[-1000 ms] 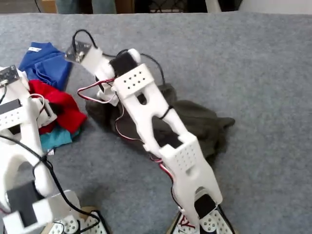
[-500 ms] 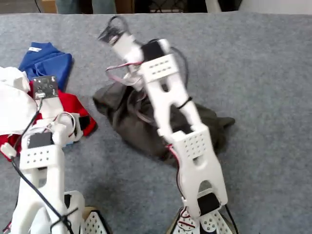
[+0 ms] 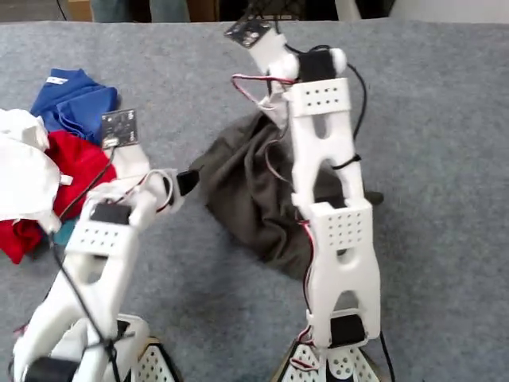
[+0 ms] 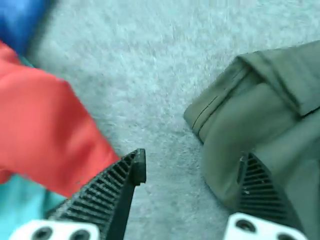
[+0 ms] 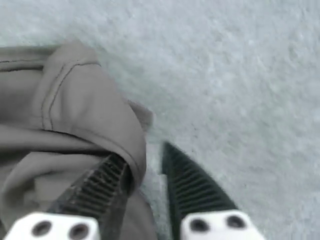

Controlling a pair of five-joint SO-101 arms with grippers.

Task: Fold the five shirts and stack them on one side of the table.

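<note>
A: Starting with the high view: where is the shirt lying?

B: The olive shirt (image 3: 246, 199) is lying crumpled in the middle of the grey table (image 3: 437, 119). The right arm (image 3: 330, 183) is stretching over it towards its far edge, where the cloth is rising a little. It is looking light, soft and limp, so I am judging it will sag and drag rather than keep any shape.

A: And what is sitting around it?

B: 4 more are heaping up at the table's left side: a blue shirt (image 3: 75, 103), a red shirt (image 3: 79, 163), a teal shirt and a white shirt (image 3: 24, 183) lying partly over the red. The left arm (image 3: 111, 239) is standing between that heap and the olive shirt.

A: Moving to the left wrist view?

B: The left gripper (image 4: 194, 167) is hanging wide open and holding nothing. 1 jaw is hanging next to the red cloth, the other over the olive shirt's near corner. A strip of teal shirt (image 4: 17, 205) is peeking out under the red. That stitched hem is offering the best hold, I am thinking: 2 layers, less likely to slip.

A: Anything getting in the way?

B: The red cloth is lying near enough that a careless close could be catching it too.

A: And the right wrist view?

B: The right gripper (image 5: 145, 157) is drawn nearly closed at a rolled fold of the olive hem, with bare table beyond. If it is holding only 1 edge, the rest is likely to be bunching unless a second corner is being taken.
</note>
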